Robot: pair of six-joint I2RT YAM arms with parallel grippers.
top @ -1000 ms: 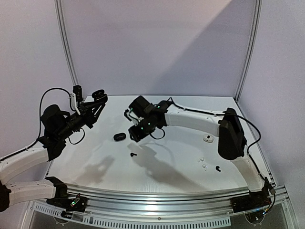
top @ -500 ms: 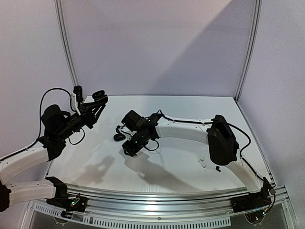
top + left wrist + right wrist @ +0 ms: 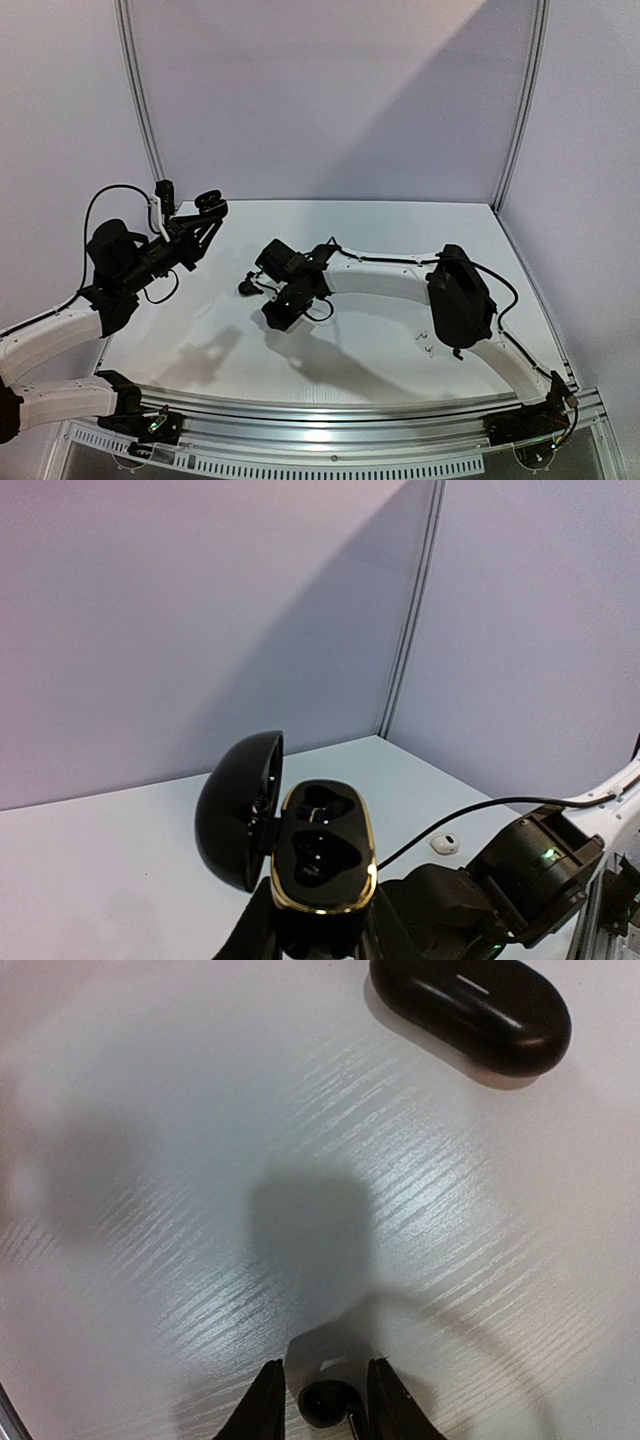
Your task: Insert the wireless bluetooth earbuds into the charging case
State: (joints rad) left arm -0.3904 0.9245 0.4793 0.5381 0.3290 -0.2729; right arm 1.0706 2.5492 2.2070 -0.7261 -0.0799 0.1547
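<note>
From above, the right tool [image 3: 281, 312], low on the table [image 3: 420, 225], hides what is under it. In the left wrist view the left tool [image 3: 320, 935], cut off at 6 o'clock, clenches the open charging case [image 3: 322, 852]. In the right wrist view a black earbud [image 3: 328, 1402] lies between the fingers [image 3: 266, 1408] at 6 o'clock; whether they grip it I cannot tell.

Open black charging case [image 3: 322, 855] with a gold rim, sitting low in the middle of the shot, pinched by the left gripper [image 3: 318, 930], whose fingers [image 3: 252, 935] grip it from below. Lid [image 3: 238, 810] is flipped up on the case's left. Both wells are dark, can't tell what's in them. Right of the case there's the other arm [image 3: 540, 865], a black cable [image 3: 450, 815] and a small white pebble-shaped thing [image 3: 445, 843] on the tabletop [image 3: 120, 880].
</note>
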